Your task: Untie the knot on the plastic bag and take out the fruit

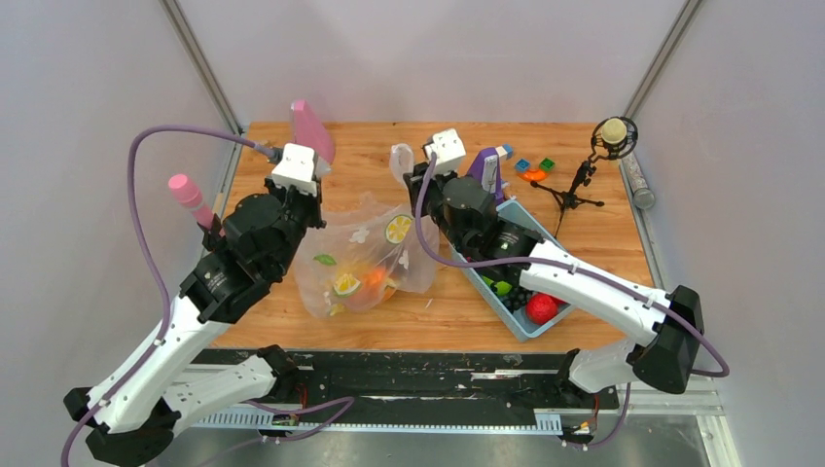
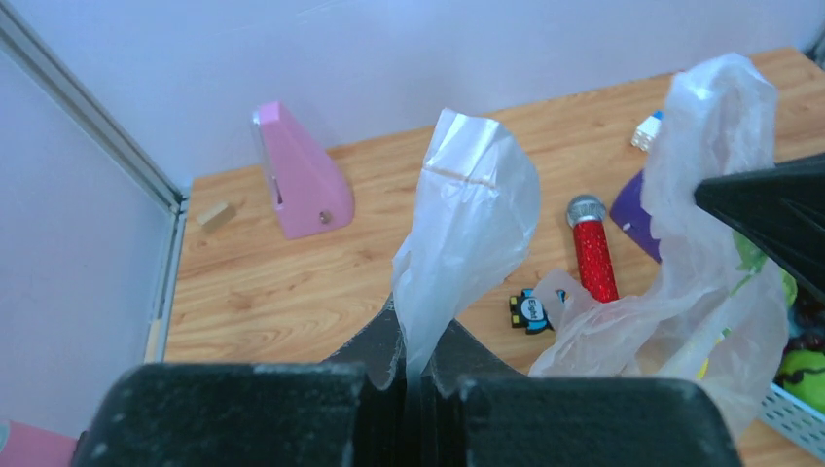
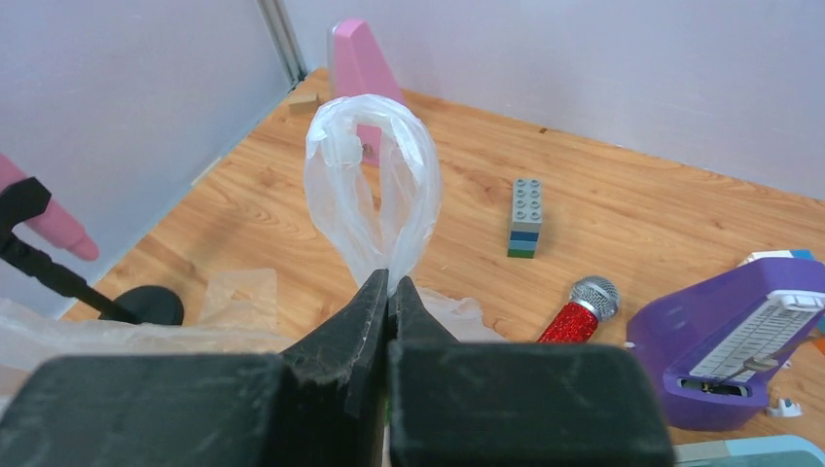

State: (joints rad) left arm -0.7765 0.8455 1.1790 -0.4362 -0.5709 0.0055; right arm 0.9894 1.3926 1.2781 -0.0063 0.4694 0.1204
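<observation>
**Operator:** State where the plastic bag lies relative to each gripper.

**Technician:** The plastic bag [image 1: 365, 263] lies on the table [image 1: 603, 243], near the middle, between the two arms. The left gripper [image 2: 413, 365] has its jaws pressed together on a flap of the bag's film at the bag's far left side. The flap stands upright above the fingers. The right gripper [image 3: 389, 292] has its jaws pressed together on the base of a film loop at the bag's far right side. The loop also stands upright. The two held parts are apart from each other.

**Operator:** List the containers and their contents.

**Technician:** The fruit [image 1: 373, 279] sits inside the bag, toward its near end. An orange piece and yellow pieces show through the film. A blue tray [image 1: 516, 329] lies just right of the bag, partly under the right arm. It holds a red apple [image 1: 542, 308], dark grapes [image 1: 519, 298] and a green piece [image 1: 502, 287].

**Operator:** Describe the edges and the room for movement.

**Technician:** The bag's near side lies close to the near table edge. A red microphone [image 2: 591, 255] and a purple metronome [image 1: 486, 170] lie beyond the bag on the far right. A pink metronome [image 1: 313, 129] stands at the far left. Bare wood shows between the two metronomes. A microphone stand [image 1: 582, 180] is right of the tray, with a silver cylinder beyond it near the right edge.
</observation>
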